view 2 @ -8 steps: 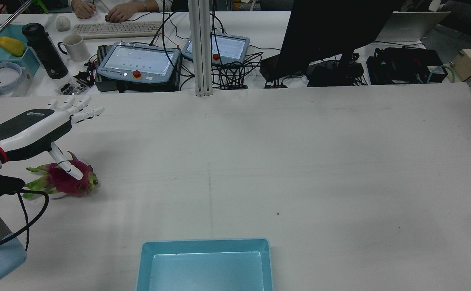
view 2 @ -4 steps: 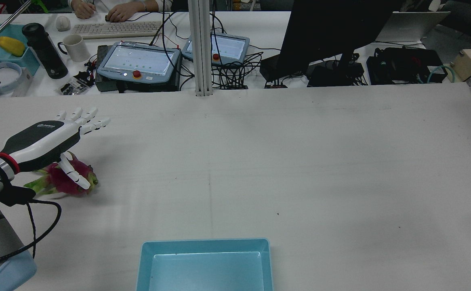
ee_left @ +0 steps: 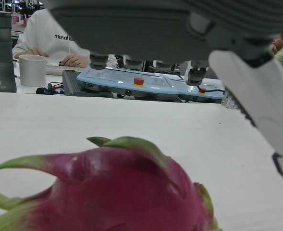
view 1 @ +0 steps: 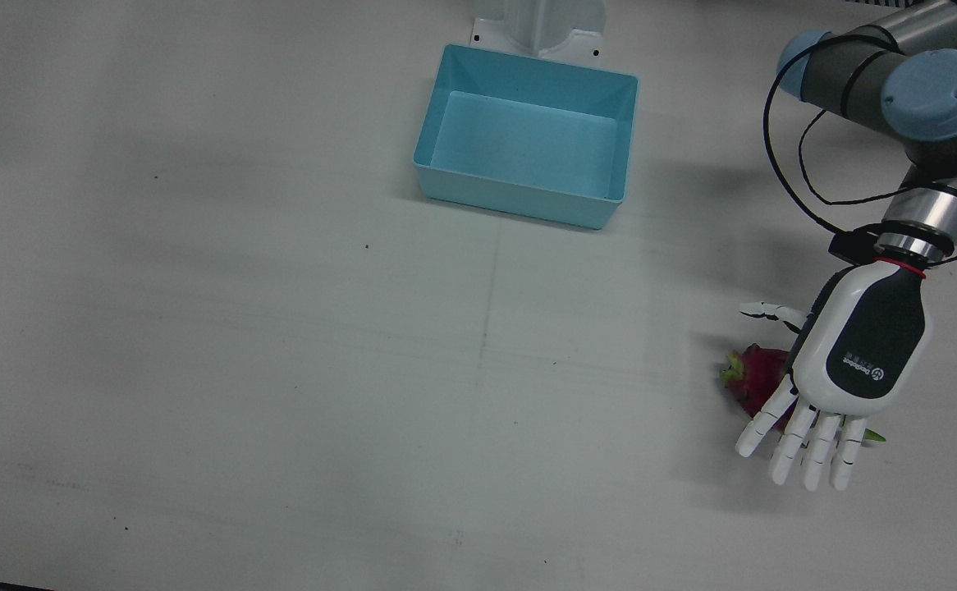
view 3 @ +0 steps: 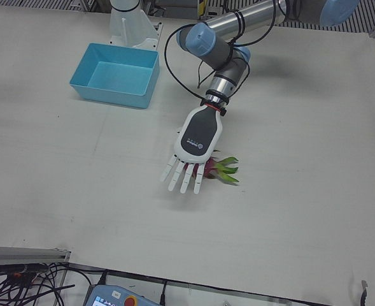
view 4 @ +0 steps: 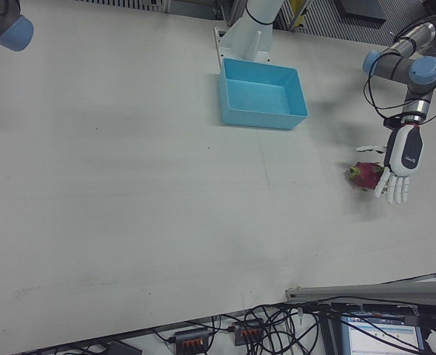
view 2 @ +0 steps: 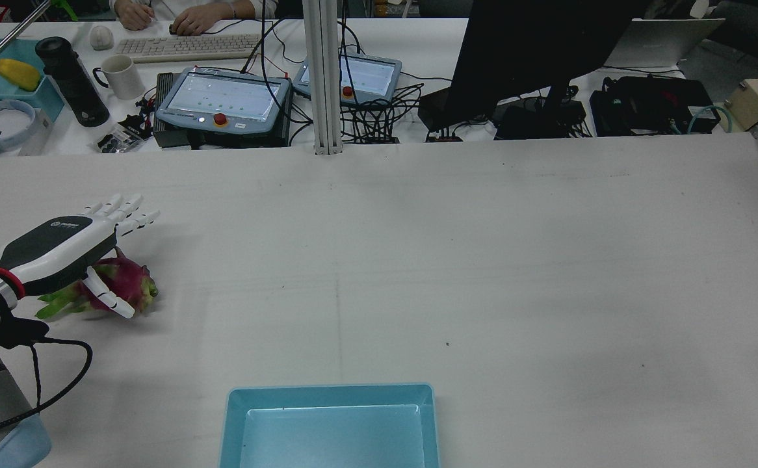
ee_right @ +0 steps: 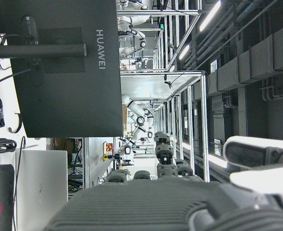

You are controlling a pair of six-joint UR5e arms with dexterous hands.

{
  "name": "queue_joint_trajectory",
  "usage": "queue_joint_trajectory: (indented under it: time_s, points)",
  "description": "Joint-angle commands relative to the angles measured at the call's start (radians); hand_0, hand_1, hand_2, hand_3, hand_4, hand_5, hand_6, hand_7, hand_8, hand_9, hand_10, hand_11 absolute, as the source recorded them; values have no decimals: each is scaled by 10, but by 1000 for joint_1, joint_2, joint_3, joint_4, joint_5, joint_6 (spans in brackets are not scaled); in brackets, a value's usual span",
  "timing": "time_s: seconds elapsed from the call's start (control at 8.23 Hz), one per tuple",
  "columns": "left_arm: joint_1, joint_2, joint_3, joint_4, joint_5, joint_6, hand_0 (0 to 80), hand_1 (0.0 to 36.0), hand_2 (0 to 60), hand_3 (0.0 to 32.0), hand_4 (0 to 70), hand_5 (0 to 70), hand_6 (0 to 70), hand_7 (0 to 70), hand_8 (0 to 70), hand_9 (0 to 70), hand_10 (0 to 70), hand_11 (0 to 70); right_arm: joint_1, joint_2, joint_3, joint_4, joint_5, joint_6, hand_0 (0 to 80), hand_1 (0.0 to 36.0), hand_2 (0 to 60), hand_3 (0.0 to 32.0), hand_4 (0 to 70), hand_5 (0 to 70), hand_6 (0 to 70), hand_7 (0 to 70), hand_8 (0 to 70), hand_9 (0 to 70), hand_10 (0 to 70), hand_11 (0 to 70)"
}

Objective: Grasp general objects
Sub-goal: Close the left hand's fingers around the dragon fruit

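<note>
Over the dragon fruit (view 2: 122,286), well in from the counter's (view 2: 457,260) edge on the robot's left side, the left hand (view 2: 60,250) is held palm down, low above the fruit. Its fingers (view 1: 807,447) are stretched out flat and spread, with the thumb (view 2: 109,298) angled down past the side of the fruit facing the blue bin (view 1: 528,156); nothing is grasped, and whether the palm touches the fruit cannot be told. The fruit is seen lying on its side on the counter, its green leaf tips poking out from under the hand in the left-front view. The blue bin is seen well apart from the fruit, nearer the robot's base, with nothing in it.

The reach is judged done and the grasp itself not yet made: closing around the fruit and lifting it are left. The right hand (ee_right: 179,202) is shown only by its own camera, pointed up and away from the counter, with its fingers apparently extended and nothing held.
</note>
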Motion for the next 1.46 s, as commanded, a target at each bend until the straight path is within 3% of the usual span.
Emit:
queue_joint_trajectory:
  time_s: [0.0,0.12,0.36,0.73,0.85,1.34]
  points:
    - [2,60,21,-54,-1,0,537,233,143,102,0,14,0,17,0,0,18,54,0,0,0,0,0,0,0,0,0,0,0,0,0,0,0,0,0,0]
    - [4,54,23,-63,-2,0,535,232,149,62,0,50,0,38,0,0,22,60,0,0,0,0,0,0,0,0,0,0,0,0,0,0,0,0,0,0]
    - [9,26,31,-59,-2,-2,543,239,157,52,0,75,0,50,0,0,20,57,0,0,0,0,0,0,0,0,0,0,0,0,0,0,0,0,0,0]
    - [7,12,106,-91,10,-2,538,231,145,34,0,66,0,45,0,0,24,62,0,0,0,0,0,-1,0,0,0,0,0,0,0,0,0,0,0,0]
    - [-1,21,107,-96,13,-2,531,224,142,44,0,43,0,45,0,0,30,70,0,0,0,0,0,0,0,0,0,0,0,0,0,0,0,0,0,0]
    - [5,18,136,-88,15,-14,528,217,133,12,0,97,0,53,0,0,37,79,0,0,0,0,0,0,0,0,0,0,0,0,0,0,0,0,0,0]
